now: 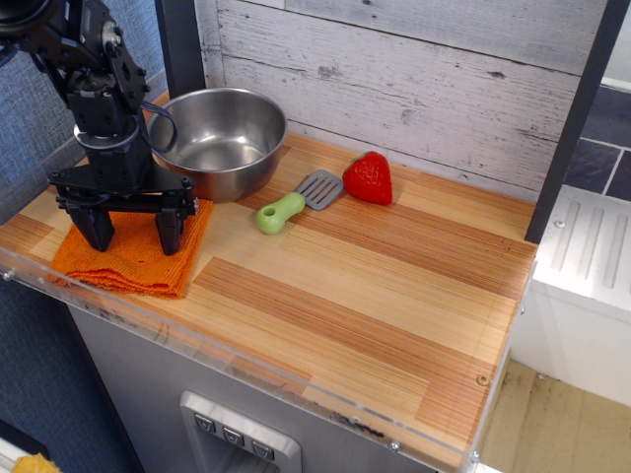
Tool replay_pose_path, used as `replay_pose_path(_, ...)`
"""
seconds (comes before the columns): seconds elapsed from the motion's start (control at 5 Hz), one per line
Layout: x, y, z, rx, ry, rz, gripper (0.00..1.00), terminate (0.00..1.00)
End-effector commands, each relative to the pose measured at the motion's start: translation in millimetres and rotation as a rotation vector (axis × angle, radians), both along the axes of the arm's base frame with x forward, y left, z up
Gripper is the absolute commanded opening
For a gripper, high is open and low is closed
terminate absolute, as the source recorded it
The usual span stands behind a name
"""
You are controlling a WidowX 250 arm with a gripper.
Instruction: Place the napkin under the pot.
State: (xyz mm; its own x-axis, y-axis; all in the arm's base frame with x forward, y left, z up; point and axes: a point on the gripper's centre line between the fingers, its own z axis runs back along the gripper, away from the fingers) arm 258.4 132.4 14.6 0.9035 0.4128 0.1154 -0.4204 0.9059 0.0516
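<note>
The napkin (133,258) is partly hidden beneath the gripper (132,229), whose jaws are spread wide over it near the counter's (375,296) front-left edge. The pot (219,141) is seen just behind. Rightward, bare wood is left past the spatula (296,200) and strawberry (368,178).

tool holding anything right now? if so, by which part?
Nothing lifted. The tool is spread open, fingertips down on the flat napkin near its middle; whether they press it cannot be told.
</note>
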Motion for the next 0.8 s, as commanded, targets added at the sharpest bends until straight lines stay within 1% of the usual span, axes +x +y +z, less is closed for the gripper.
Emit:
replay_pose_path(0.0, 5, -18, 50, -0.006, -0.101, -0.006, 1.0, 0.0)
replay_pose_path(0.4, 1, -24, 103, 0.006, -0.177, 0.029, 1.0, 0.0)
replay_pose_path(0.6, -3, -25, 113, 0.009, -0.192, 0.038, 1.0, 0.0)
